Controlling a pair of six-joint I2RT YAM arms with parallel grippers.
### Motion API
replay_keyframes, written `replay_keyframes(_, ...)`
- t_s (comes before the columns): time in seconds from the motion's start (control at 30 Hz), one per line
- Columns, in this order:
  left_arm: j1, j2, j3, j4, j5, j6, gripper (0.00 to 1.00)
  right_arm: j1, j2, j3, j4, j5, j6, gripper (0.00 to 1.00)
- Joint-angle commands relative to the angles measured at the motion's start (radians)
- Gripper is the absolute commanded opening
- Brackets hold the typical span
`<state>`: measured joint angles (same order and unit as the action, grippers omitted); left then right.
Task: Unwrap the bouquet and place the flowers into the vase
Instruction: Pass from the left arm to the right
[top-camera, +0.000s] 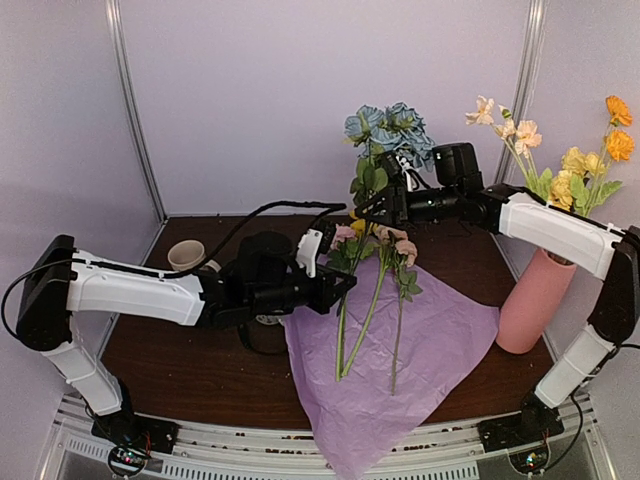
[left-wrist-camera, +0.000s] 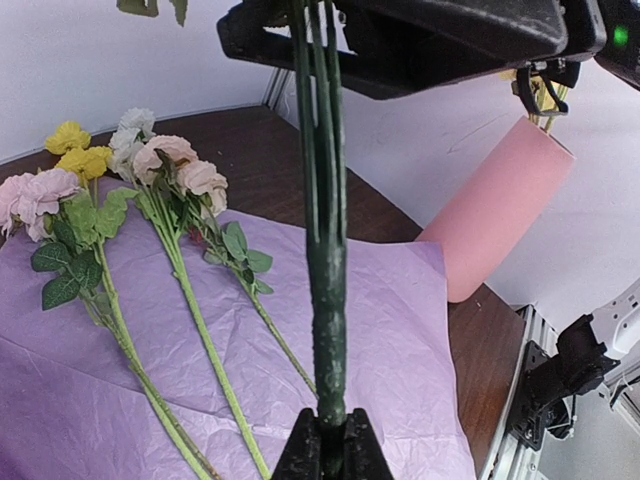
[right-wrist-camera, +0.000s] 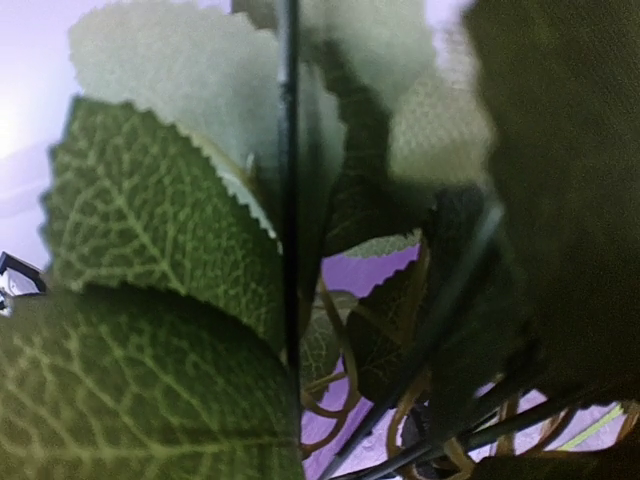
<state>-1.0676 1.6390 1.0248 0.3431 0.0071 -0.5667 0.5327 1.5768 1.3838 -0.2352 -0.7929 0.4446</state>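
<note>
The bouquet lies unwrapped: its lilac tissue paper (top-camera: 440, 340) (left-wrist-camera: 400, 330) is spread flat on the table. Pink roses (left-wrist-camera: 175, 160), yellow blooms (left-wrist-camera: 80, 150) and their long green stems (top-camera: 372, 300) lie on it. My left gripper (top-camera: 338, 287) (left-wrist-camera: 330, 440) is shut on the bottom of a dark green stem (left-wrist-camera: 325, 250). That stem stands upright and carries blue flowers (top-camera: 390, 132). My right gripper (top-camera: 385, 207) is at the stem's leafy upper part. Green leaves (right-wrist-camera: 150, 250) fill the right wrist view and hide its fingers. The pink vase (top-camera: 535, 300) (left-wrist-camera: 500, 210) stands at the right, holding peach, yellow and orange flowers (top-camera: 580, 165).
A beige cup (top-camera: 185, 255) sits at the back left on the brown table (top-camera: 200, 350). Grey walls with metal posts (top-camera: 135, 110) close the back and sides. The tissue paper hangs over the table's near edge (top-camera: 350, 445).
</note>
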Motion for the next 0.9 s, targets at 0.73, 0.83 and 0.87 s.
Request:
replay_keyframes(0.73,-0.012,0.016,0.001,0.079,-0.007,0.032,0.0,0.003,0.021,0.119,-0.038,0.055,-0.002,0.14)
replay_keyframes(0.83,-0.012,0.017,0.0,0.066,-0.021,0.032,0.0,0.003,0.02,0.118,-0.033,0.051,-0.003,0.04)
replay_keyframes(0.87,-0.012,0.018,0.002,0.058,-0.026,0.032,0.05,0.003,0.019,0.12,-0.034,0.051,-0.007,0.0)
